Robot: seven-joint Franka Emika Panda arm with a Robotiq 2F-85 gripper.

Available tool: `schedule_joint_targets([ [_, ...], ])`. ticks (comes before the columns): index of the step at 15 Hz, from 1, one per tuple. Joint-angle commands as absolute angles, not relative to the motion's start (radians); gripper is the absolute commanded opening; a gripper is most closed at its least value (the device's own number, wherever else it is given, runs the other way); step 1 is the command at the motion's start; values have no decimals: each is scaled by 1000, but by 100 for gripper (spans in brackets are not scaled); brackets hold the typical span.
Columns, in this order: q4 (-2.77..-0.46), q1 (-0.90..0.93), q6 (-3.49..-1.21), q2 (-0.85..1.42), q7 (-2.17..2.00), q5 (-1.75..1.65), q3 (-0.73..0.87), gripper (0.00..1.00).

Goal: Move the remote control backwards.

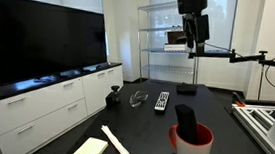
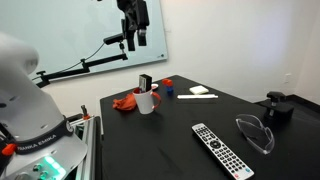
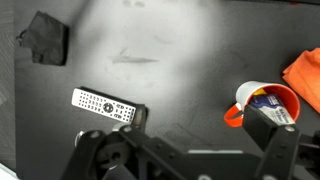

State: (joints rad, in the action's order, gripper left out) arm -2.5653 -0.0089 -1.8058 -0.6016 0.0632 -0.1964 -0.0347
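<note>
The remote control point(image 1: 162, 100) is a slim white bar with rows of dark buttons. It lies flat on the black table, and it shows in both exterior views point(image 2: 222, 150) and at the left of the wrist view point(image 3: 105, 104). My gripper point(image 1: 194, 44) hangs high above the table, well clear of the remote. It also shows in an exterior view point(image 2: 133, 38). In the wrist view its fingers point(image 3: 185, 150) stand wide apart with nothing between them.
A white mug point(image 3: 240, 100) holding a thick black block stands on the table point(image 1: 194, 144) point(image 2: 146, 101), with an orange cloth point(image 2: 125, 102) beside it. Clear glasses point(image 2: 256, 132), a black box point(image 2: 277, 108), a small black slab point(image 1: 186, 89), yellow notes point(image 1: 90, 149) and a white bar point(image 1: 115, 141) also lie there.
</note>
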Motion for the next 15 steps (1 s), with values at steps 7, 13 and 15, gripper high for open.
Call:
schedule_joint_targets([
  [7, -2598, -29, -2123, -509, 593, -186, 306, 100],
  [13, -2606, -78, -2146, -448, 636, -206, 310, 100],
  [15, -2600, -82, -2148, -434, 635, -207, 308, 100],
])
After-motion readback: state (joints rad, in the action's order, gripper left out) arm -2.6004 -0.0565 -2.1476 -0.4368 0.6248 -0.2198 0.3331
